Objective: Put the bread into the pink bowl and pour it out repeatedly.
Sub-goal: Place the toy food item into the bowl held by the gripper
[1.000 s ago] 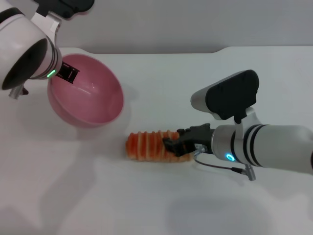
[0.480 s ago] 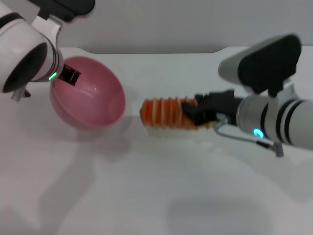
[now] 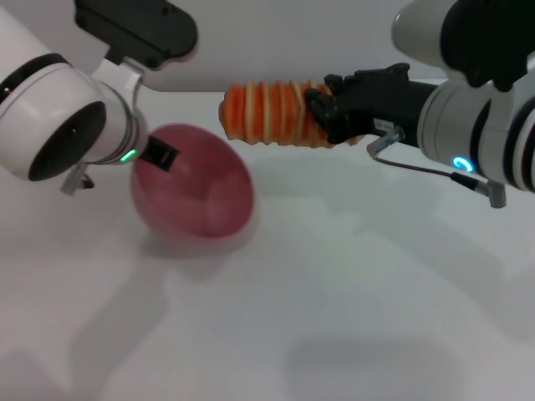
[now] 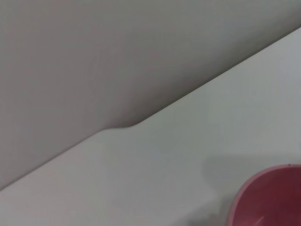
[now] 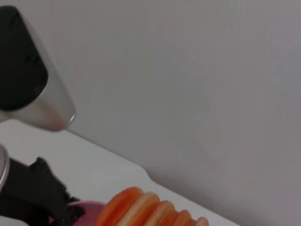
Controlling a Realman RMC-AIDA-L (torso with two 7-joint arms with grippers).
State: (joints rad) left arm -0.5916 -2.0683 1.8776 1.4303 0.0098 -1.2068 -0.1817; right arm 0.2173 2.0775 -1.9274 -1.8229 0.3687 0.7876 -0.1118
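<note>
The bread [image 3: 269,112], an orange-and-cream ridged loaf, hangs in the air above the table, and my right gripper [image 3: 322,113] is shut on its right end. Its ridged top also shows in the right wrist view [image 5: 150,209]. The pink bowl [image 3: 194,194] sits below and to the left of the loaf, tilted. My left gripper [image 3: 157,154] holds the bowl at its left rim. A pink edge of the bowl [image 4: 270,197] appears in the left wrist view. The loaf's left end is above the bowl's far right side.
The white table [image 3: 351,284] stretches in front and to the right, with a grey wall behind its far edge. The left arm's black and silver wrist [image 5: 28,89] shows in the right wrist view.
My right gripper has lifted the bread off the table and carried it up and left toward the bowl. The left gripper has shifted the bowl right and nearer, tilting it more.
</note>
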